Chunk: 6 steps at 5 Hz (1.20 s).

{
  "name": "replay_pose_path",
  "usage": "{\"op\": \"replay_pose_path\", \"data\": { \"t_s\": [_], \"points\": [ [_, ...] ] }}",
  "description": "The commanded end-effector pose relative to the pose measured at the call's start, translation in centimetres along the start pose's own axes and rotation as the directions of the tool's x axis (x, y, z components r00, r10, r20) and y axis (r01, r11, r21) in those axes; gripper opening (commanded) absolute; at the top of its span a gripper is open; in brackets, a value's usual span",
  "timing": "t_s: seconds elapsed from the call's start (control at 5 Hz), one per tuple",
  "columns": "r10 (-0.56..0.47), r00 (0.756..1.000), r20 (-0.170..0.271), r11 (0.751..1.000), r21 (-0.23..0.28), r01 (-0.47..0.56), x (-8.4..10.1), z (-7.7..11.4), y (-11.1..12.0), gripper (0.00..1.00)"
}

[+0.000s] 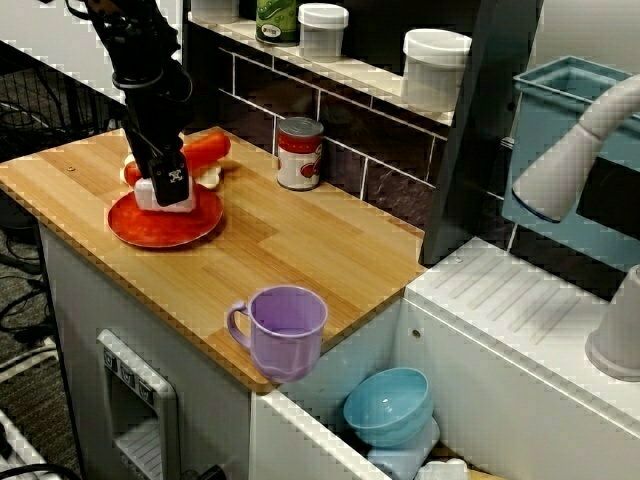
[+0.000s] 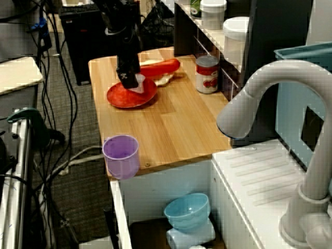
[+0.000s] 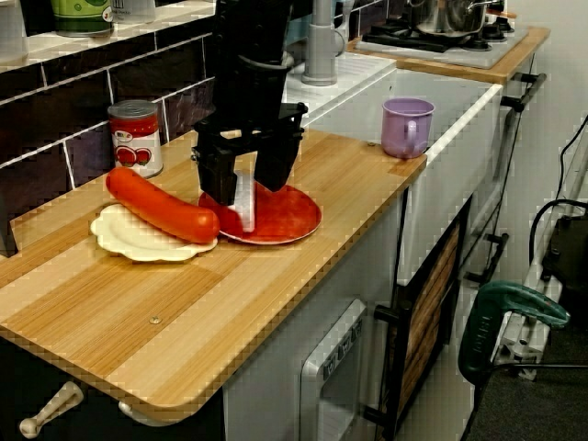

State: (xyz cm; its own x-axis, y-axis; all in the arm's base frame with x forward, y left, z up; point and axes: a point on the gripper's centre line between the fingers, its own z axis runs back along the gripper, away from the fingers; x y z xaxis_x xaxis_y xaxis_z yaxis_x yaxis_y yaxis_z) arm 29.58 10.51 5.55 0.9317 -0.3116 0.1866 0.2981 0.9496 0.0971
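Observation:
My gripper (image 1: pixel 165 195) (image 2: pixel 136 85) (image 3: pixel 243 207) hangs from a black arm with its black fingertips down around a white block on a round red plate (image 1: pixel 150 230) (image 2: pixel 122 97) (image 3: pixel 287 217). In the low view from the counter's end the fingers show apart with the white block between them. Right beside the plate lies a red sausage (image 1: pixel 205 150) (image 2: pixel 162 67) (image 3: pixel 156 202), resting across a cream bun-shaped piece (image 3: pixel 129 241). The arm hides part of the sausage in the view from above.
A tomato can (image 1: pixel 299 152) (image 2: pixel 207 74) (image 3: pixel 135 138) stands by the dark tiled wall. A purple mug (image 1: pixel 285 330) (image 2: pixel 122 154) (image 3: pixel 407 127) sits at the counter's edge by the sink. A blue bowl (image 1: pixel 388 405) lies in the sink under the grey faucet (image 2: pixel 259 98). Jars (image 1: pixel 434 68) line the shelf.

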Motion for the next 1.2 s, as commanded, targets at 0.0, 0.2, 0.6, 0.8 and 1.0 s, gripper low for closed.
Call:
{"op": "replay_pose_path", "data": {
  "t_s": [0.0, 0.2, 0.6, 0.8, 1.0],
  "points": [
    [-0.006, 1.0, 0.016, 1.0, 0.01, 0.006, 1.1, 1.4, 1.4, 1.0],
    [-0.009, 0.999, 0.031, 1.0, -0.012, 0.01, 1.5, 2.4, 1.6, 1.0],
    [-0.023, 0.999, 0.035, 0.999, -0.024, 0.024, 1.9, 2.7, 2.3, 1.0],
    [-0.021, 0.999, 0.036, 0.999, -0.032, 0.022, 1.8, 2.8, 2.4, 1.0],
    [-0.019, 0.999, 0.033, 0.999, -0.045, 0.021, 1.6, 3.0, 1.9, 1.0]
  ]
}}
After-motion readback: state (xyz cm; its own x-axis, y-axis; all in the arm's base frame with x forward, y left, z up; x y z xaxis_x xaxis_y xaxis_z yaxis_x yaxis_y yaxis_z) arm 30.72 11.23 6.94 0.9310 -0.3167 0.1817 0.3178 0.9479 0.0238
